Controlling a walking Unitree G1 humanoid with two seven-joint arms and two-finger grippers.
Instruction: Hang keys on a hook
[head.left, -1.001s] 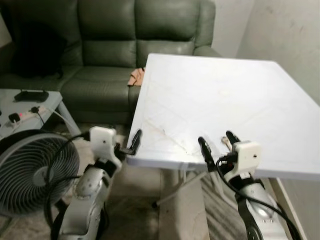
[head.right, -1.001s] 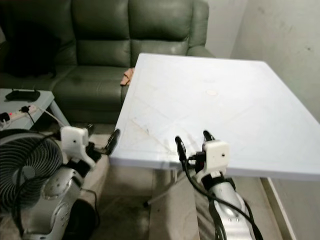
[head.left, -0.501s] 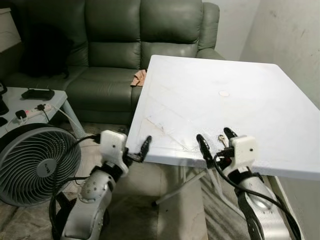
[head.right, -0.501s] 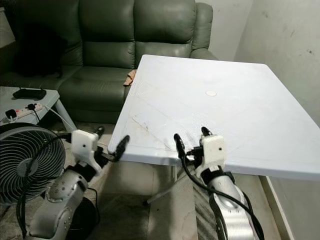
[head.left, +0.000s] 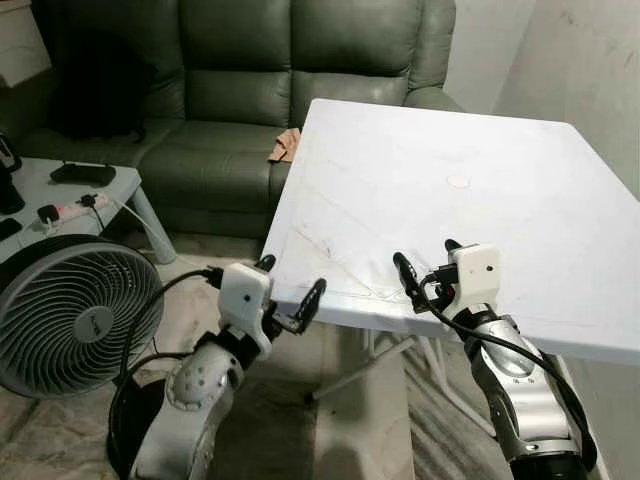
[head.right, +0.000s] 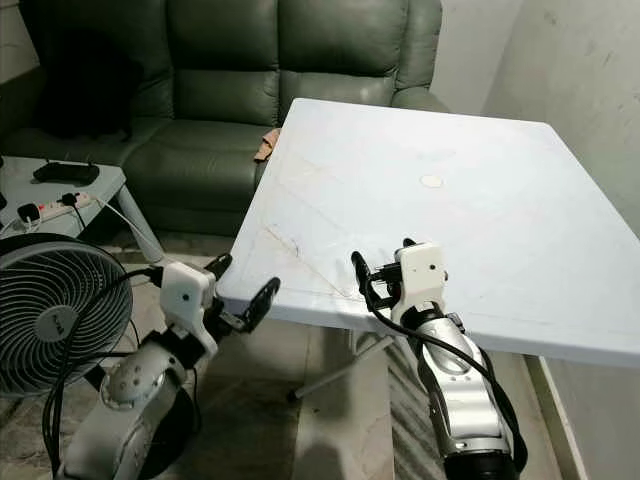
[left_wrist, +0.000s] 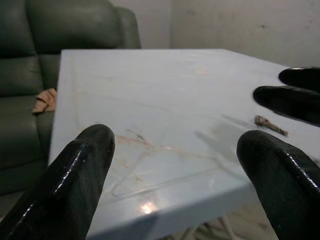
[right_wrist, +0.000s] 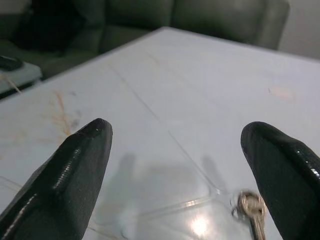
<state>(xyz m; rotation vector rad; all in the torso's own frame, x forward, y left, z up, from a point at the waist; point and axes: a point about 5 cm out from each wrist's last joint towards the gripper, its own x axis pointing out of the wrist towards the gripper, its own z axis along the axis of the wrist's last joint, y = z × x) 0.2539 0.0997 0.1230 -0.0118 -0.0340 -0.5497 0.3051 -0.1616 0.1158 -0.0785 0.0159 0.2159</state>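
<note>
A small key (right_wrist: 250, 210) on a ring lies on the white table (head.left: 520, 200) close to its near edge. My right gripper (head.left: 426, 264) hovers open just above the tabletop over that edge, with the key lying by its right finger. The same key (left_wrist: 270, 125) is also visible past my left gripper (left_wrist: 177, 140), next to the right gripper's black fingers (left_wrist: 295, 95). My left gripper (head.left: 290, 283) is open at the table's near left corner, holding nothing.
A dark green sofa (head.left: 250, 90) with a tan cloth (head.left: 285, 147) stands behind the table. A floor fan (head.left: 75, 315) and a low side table (head.left: 70, 195) with a power strip are at my left. A small round spot (head.left: 458, 181) marks the tabletop.
The view has shifted. Both grippers have moved: the left one reached the table's corner, and the right one moved further over the edge by the key.
</note>
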